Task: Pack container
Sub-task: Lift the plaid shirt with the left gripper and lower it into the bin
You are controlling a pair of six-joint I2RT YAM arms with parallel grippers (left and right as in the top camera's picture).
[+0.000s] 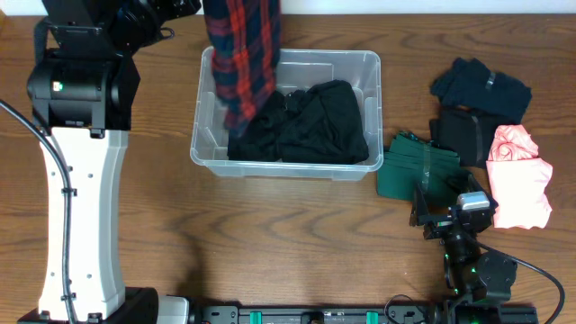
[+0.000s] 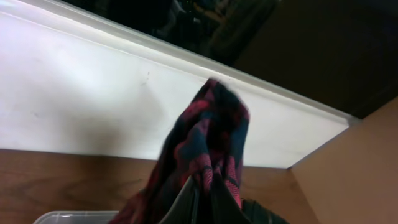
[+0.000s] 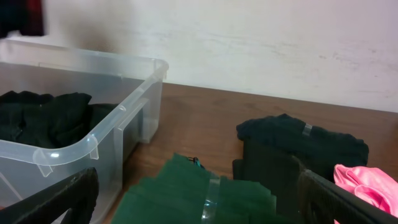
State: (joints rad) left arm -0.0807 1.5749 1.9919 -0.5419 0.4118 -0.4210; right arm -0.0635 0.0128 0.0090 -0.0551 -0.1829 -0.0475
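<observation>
Clamped shut on a red plaid shirt (image 1: 243, 54), the left gripper (image 2: 202, 202) is dangling it over the 9 o'clock end of the container (image 1: 376, 63), at the table's 12 o'clock, seemingly to lower it in, while the right gripper (image 1: 436, 214) is idling wide open, empty, at 5 o'clock.

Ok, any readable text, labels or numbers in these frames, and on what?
None readable in any view.
The container shows no legible label; the plaid shirt and black clothes hide most of its bottom.
The bands on the green cloth and the black garment look blank.
</observation>
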